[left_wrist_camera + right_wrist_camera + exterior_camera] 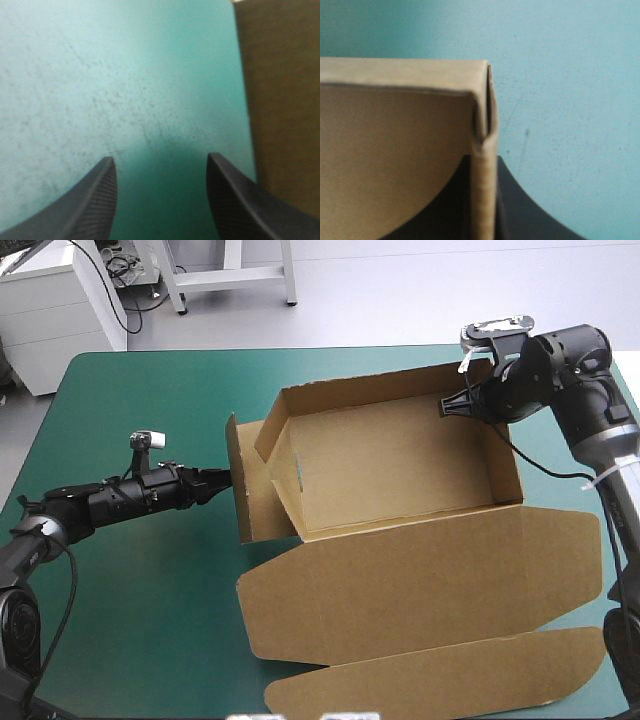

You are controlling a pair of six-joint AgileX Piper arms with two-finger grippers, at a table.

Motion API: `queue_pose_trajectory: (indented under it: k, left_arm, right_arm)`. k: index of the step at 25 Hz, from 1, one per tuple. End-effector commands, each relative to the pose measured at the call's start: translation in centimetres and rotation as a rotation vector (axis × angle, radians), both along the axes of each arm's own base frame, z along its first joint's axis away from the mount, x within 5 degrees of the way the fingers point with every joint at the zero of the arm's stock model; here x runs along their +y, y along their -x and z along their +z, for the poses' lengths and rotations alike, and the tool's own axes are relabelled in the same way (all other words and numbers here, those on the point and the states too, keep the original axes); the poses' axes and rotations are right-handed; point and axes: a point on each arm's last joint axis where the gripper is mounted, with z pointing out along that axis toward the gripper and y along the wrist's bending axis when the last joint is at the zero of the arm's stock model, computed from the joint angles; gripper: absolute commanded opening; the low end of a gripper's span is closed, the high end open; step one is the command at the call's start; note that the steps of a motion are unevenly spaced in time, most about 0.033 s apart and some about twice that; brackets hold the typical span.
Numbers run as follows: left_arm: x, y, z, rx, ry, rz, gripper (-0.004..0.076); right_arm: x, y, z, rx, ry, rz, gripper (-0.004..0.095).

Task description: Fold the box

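Clamping the box (395, 150) by its doubled wall are right fingers (530, 210).

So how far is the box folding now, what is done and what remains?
Done: the box has its far and right walls raised, lid flat. In hand: the right hand is shut on the doubled right wall; the left hand is open beside the left flap. Left: that flap stands out, not yet tucked in.
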Motion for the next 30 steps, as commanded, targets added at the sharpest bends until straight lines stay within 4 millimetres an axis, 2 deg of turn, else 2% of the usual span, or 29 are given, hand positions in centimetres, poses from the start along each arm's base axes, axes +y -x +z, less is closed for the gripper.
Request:
queue_pose_trajectory:
  k: [1, 5, 9, 12, 15, 16, 21, 22, 23, 25, 30]
  left_arm:
    - [-0.8, 0.3, 3.3, -0.121, 0.181, -0.039, 0.0379]
    - [-1.2, 0.8, 4.3, -0.168, 0.291, -0.115, 0.0379]
    - [-1.4, 1.2, 4.5, -0.131, 0.300, -0.132, 0.0379]
    - [-2.1, 1.8, 5.4, -0.148, 0.295, -0.158, 0.0379]
    - [-3.1, 2.8, 7.2, -0.208, 0.291, -0.195, 0.0379]
    - [-3.7, 3.2, 8.4, -0.231, 0.289, -0.202, 0.0379]
    - [-5.1, 3.3, 11.0, -0.107, 0.202, -0.194, 0.0355]
    - [-5.8, 3.3, 12.2, -0.088, 0.185, -0.222, 0.0355]
    - [-6.1, 3.3, 12.6, -0.079, 0.185, -0.230, 0.0355]
    - [-7.1, 3.2, 15.1, -0.091, 0.197, -0.250, 0.0355]
    - [-7.5, 3.2, 16.4, -0.066, 0.212, -0.234, 0.0355]
  right_arm:
    - [-0.6, 1.5, 2.5, -0.083, -0.022, -0.007, -0.0020]
    - [-0.6, 1.5, 2.5, -0.084, -0.023, -0.006, -0.0020]
    - [-0.6, 1.4, 2.5, -0.087, -0.026, -0.009, -0.0020]
    - [-0.6, 1.3, 2.5, -0.095, -0.029, -0.011, -0.0021]
    - [-0.5, 1.0, 2.4, -0.100, -0.034, -0.015, -0.0020]
    - [-0.4, 0.8, 2.2, -0.093, -0.036, -0.016, -0.0020]
    - [-0.3, 0.2, 1.6, -0.075, -0.033, -0.016, -0.0020]
    - [-0.2, 0.2, 1.6, -0.076, -0.036, -0.015, -0.0020]
    - [-0.2, 0.2, 1.6, -0.076, -0.036, -0.015, -0.0020]
    - [-0.2, 0.1, 1.4, -0.073, -0.031, -0.011, -0.0020]
    - [-0.1, -0.1, 1.2, -0.066, -0.031, -0.008, -0.0020]
